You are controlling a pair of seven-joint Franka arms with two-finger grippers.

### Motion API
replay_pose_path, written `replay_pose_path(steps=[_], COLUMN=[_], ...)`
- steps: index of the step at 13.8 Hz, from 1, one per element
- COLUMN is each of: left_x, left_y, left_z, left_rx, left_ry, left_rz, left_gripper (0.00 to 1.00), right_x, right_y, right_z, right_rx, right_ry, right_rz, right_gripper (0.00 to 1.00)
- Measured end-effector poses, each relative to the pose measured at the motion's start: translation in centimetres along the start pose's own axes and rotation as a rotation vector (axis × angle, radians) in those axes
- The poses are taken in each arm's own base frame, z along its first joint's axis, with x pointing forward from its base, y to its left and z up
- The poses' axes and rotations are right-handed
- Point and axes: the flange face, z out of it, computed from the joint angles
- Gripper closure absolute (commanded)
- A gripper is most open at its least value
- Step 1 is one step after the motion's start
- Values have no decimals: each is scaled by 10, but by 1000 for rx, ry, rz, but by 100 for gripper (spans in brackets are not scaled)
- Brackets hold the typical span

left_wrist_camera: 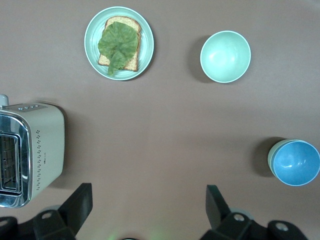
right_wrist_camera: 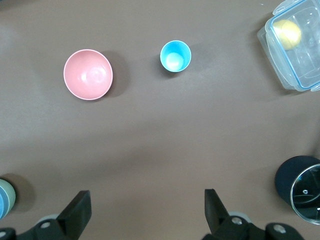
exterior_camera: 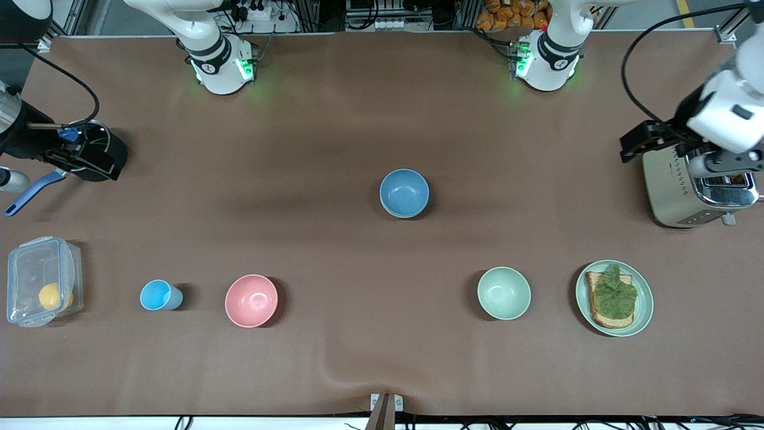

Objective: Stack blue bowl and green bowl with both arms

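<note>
Blue bowl [exterior_camera: 404, 193] sits mid-table, upright with mouth up, nested inside the green bowl [left_wrist_camera: 270, 160], of which only a pale rim sliver shows; both are round, so there is no long axis to note. A second, mintier green bowl [exterior_camera: 504, 292] stands apart, nearer the front camera, beside the plate of toast [exterior_camera: 643, 301]. Left gripper [left_wrist_camera: 147, 195] hangs with fingers spread wide by the toaster [exterior_camera: 674, 191] at its end of the table; right gripper [right_wrist_camera: 146, 197] hangs at the other end, fingers likewise spread, holding nothing.
</note>
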Motion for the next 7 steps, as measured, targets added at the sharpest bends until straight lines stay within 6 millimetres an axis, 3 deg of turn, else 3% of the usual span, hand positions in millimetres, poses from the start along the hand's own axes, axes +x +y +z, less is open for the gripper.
replay_pose_path(steps=[7], left_x=[-7], left_y=[-10], left_z=[-4], left_rx=[-7], left_ry=[25], left_rz=[-9], left_gripper=[0], right_x=[-2], right_y=[-3], right_z=[1], right_rx=[-5], right_ry=[-10], right_rz=[-7], right_gripper=[0])
